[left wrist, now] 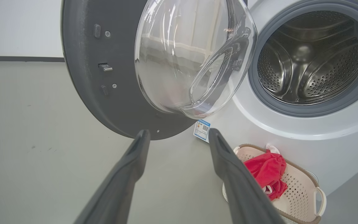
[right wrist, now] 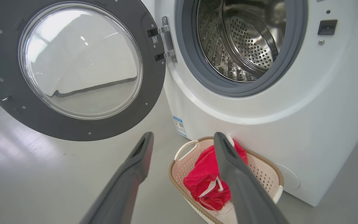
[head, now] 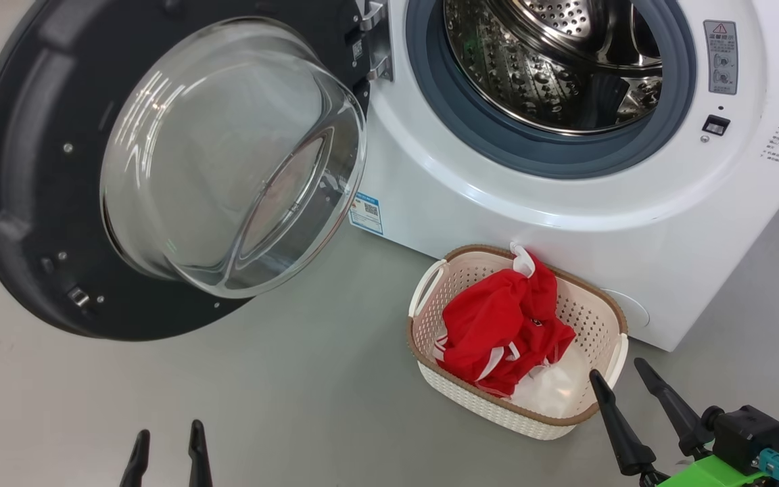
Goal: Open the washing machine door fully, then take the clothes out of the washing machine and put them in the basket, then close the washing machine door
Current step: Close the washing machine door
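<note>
Clothes [head: 498, 321] lie in the basket [head: 470, 400], seemingly touching the washing machine [head: 565, 223]; left fingers [head: 198, 453] and right fingers [head: 616, 419] spread, empty.

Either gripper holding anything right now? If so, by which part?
Nothing is held. The left gripper and right gripper are both open and empty; the clothes lie in the basket.

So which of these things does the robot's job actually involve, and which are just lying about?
Part of the job: washing machine, its open door, basket, red garment and white cloth in the basket.
Just there: blue label low on the machine, grey warning sticker higher on its front.
</note>
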### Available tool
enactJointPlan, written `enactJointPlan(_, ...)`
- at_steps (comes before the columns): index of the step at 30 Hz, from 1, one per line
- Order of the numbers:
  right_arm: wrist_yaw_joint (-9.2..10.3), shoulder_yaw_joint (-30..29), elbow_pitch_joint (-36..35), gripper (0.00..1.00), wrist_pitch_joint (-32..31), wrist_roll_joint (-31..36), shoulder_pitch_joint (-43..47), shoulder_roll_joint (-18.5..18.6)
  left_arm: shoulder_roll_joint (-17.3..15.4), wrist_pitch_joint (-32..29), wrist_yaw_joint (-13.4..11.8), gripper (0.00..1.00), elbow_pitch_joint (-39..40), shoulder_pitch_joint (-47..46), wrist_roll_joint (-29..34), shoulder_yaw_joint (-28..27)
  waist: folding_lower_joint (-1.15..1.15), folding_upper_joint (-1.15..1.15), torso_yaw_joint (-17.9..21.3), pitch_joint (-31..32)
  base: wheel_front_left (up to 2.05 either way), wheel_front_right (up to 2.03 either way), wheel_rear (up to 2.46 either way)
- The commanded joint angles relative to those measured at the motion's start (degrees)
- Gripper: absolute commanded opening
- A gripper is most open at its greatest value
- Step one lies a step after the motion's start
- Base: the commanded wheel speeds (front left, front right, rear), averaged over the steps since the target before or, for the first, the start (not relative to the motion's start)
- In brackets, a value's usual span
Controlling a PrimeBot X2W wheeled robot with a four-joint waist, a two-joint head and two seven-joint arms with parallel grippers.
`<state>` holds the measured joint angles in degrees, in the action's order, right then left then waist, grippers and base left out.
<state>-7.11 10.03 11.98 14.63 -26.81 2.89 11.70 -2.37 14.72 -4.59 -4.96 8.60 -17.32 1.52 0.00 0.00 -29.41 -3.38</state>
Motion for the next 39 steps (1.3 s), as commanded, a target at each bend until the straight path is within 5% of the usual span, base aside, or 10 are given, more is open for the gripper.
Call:
enactJointPlan(1, -0.37, 1.16, -1.15, 1.0, 0.37, -0.33, -2.32, 1.08, -0.51, 0.28, -0.4, 1.0, 1.96, -0.54, -0.33, -1.8, 0.0, 0.0, 0.07, 0.02, 0.0, 0.0, 0.0)
enactJointPlan(2, -0.37, 1.1, -1.16, 1.0, 0.37, -0.35, -2.26, 1.08, -0.51, 0.28, -0.26, 1.0, 2.22, -0.74, -0.61, -1.85, 0.0, 0.0, 0.1, 0.01, 0.0, 0.0, 0.0)
enactJointPlan(3, -0.37, 1.01, -1.19, 1.0, 0.37, -0.36, -2.18, 1.06, -0.51, 0.28, -0.06, 0.74, 2.55, -0.98, -1.05, -1.96, 0.0, 0.0, 0.14, -0.01, 0.0, 0.0, 0.0)
enactJointPlan(5, -0.37, 0.79, -1.33, 1.0, 0.37, -0.28, -1.88, 0.91, -0.51, 0.28, 0.66, 0.0, 3.51, -1.69, -2.74, -2.49, 0.0, 0.0, 0.22, -0.04, 0.0, 0.0, 0.0)
enactJointPlan(10, -0.37, 0.2, -1.6, 1.0, 0.37, -0.05, -1.02, 0.14, -0.51, 0.28, 2.97, 0.0, 7.53, -4.79, -3.09, -6.14, 0.0, 0.0, 0.5, -0.05, 0.0, 0.0, 0.0)
enactJointPlan(17, -0.37, -0.45, -2.16, 1.0, 0.37, 0.41, -0.07, -1.43, -2.08, 0.28, 9.49, 0.0, 13.34, -15.0, 0.75, -17.45, 0.0, 0.0, 2.07, -0.81, 0.0, 0.0, 0.0)
enactJointPlan(26, -0.37, -0.11, -2.29, 1.0, 0.37, 0.53, -1.05, -1.52, -14.07, 0.28, 11.99, 0.0, 5.88, -32.35, -6.28, -26.79, 0.0, 0.0, 4.79, -2.62, 0.0, 0.0, 0.0)
enactJointPlan(33, -0.37, -0.04, -2.5, 1.0, 0.37, 0.53, -1.9, -1.43, -24.95, -0.72, 12.06, 0.0, -10.2, -40.85, -16.96, -24.59, 0.0, 0.0, 6.17, -4.08, 0.0, 0.0, 0.0)
enactJointPlan(39, -0.37, 0.04, -2.7, 1.0, 0.37, 0.67, -2.5, -1.25, -31.17, -11.45, 12.06, 0.0, -23.22, -47.55, -33.4, -21.96, 0.0, 0.0, 6.78, -5.62, 0.0, 0.0, 0.0)
